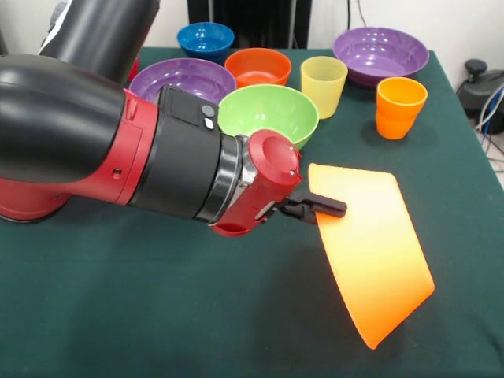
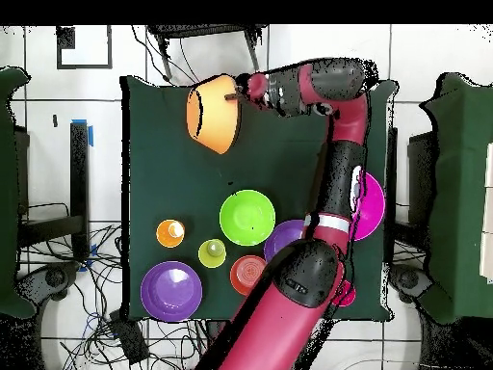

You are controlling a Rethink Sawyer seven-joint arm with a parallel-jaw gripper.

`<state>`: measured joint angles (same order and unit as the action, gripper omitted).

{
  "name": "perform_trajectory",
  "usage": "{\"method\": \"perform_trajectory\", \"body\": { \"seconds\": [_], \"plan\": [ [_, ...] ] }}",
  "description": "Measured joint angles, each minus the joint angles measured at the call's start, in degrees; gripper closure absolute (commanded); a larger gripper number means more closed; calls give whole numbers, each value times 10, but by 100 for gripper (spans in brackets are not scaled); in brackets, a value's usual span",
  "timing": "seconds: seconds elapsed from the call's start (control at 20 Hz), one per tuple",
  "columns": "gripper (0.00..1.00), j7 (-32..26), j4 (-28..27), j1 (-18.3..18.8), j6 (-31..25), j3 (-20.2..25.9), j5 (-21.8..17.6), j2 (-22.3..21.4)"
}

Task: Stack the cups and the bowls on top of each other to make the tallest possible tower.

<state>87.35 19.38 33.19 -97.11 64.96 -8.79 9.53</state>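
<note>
The gripper (image 1: pixel 324 206) is clamping the rim of the large orange bowl (image 1: pixel 370 252), holding it tilted on its side above the table (image 1: pixel 118 315), nearer than the lime green bowl (image 1: pixel 268 113). Beyond that are sitting the remaining bowls and cups.

Glossy red-and-black jointed arm (image 1: pixel 157 157)

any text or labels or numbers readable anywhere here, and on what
None can be read in either view.
The bowls and cups, such as the large orange bowl in the pincer, are plain plastic with no print.
The arm's black wrist section carries two small pale marks: too small to tell if they are buttons or lettering.
</note>
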Motion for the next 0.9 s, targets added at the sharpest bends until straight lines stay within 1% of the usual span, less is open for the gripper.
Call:
{"method": "perform_trajectory", "body": {
  "seconds": [0.05,0.3,0.35,0.4,0.55,0.6,0.9],
  "plan": [
    [100,-12,-3,6,-15,23,-25,4],
    [100,-35,-9,20,-46,74,-78,13],
    [100,-43,-11,25,-56,94,-98,16],
    [100,-47,-12,28,-61,106,-111,18],
    [100,-57,-13,33,-69,130,-135,22],
    [100,-65,-13,37,-74,148,-154,24],
    [100,-84,-13,43,-77,204,-217,25]
  ]
}}
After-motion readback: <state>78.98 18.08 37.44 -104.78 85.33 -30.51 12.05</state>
